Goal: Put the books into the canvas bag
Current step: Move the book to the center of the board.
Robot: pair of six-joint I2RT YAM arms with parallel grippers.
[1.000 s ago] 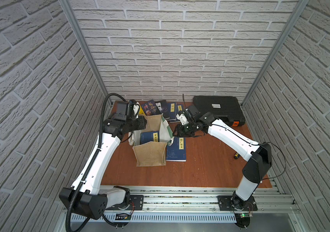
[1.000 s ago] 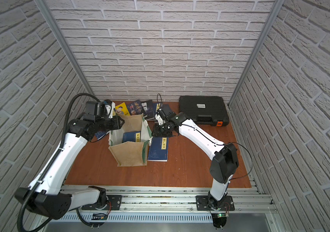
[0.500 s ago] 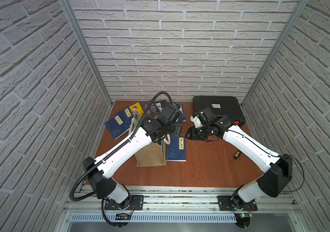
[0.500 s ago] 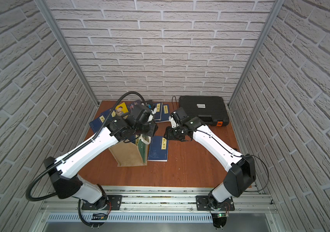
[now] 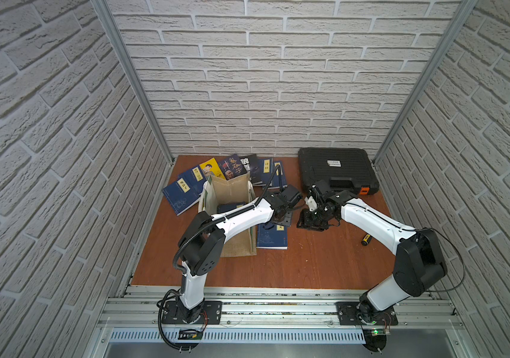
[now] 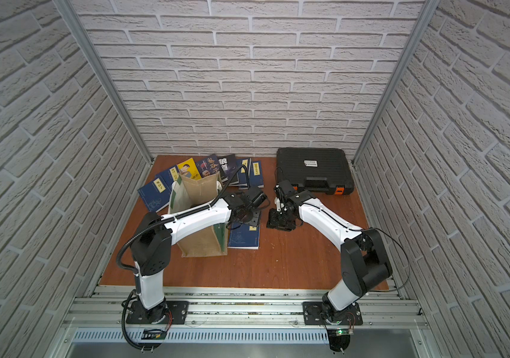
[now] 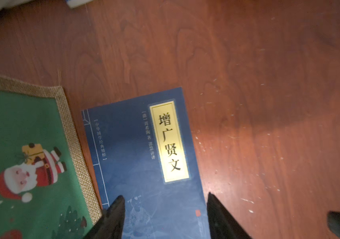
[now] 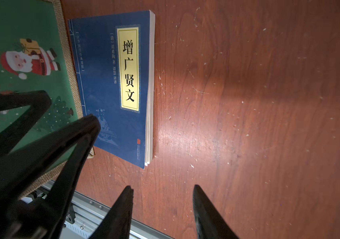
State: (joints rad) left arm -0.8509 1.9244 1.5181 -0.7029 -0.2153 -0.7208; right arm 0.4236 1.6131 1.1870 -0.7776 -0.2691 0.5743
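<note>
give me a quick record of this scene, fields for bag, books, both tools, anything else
canvas bag: upright, mouth open, one navy book visible inside
book beside bag: navy, yellow label, flat on the table
other books: spread flat behind and beside the bag
left tool: open, empty, above the flat book
right tool: open, empty, above bare table near that book
black case: closed, back corner

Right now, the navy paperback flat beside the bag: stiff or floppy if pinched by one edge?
The navy paperback looks thin, its pages fanning at one corner, so it would likely sag and splay. Flat on the wooden table, it may slide rather than lift.
</note>
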